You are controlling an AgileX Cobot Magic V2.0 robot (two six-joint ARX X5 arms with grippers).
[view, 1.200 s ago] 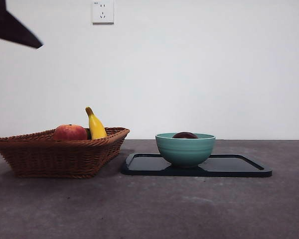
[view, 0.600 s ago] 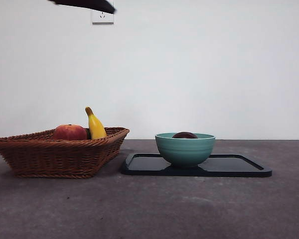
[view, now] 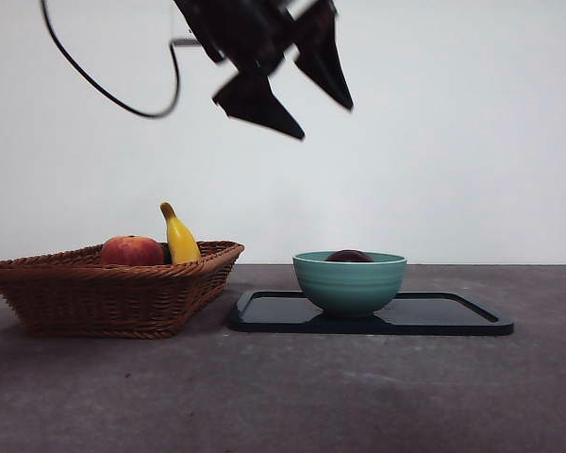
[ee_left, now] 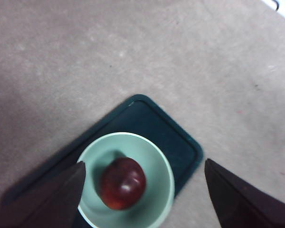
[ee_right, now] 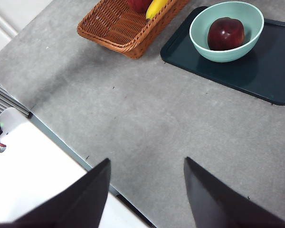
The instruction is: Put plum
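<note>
left gripper (ee_left: pixel 142 199): wide open, empty, high above bowl (ee_left: pixel 126 180) | plum (ee_left: pixel 123 183): in bowl, below gripper | right gripper (ee_right: pixel 147 190): open, empty, over tabletop (ee_right: pixel 147 118)

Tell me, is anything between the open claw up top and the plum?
Nothing: in the front view only bare wall separates the left gripper from the plum in the bowl.

A plain white wall (view: pixel 453 142) rises behind the mottled grey table (view: pixel 283 396), evenly lit.
</note>
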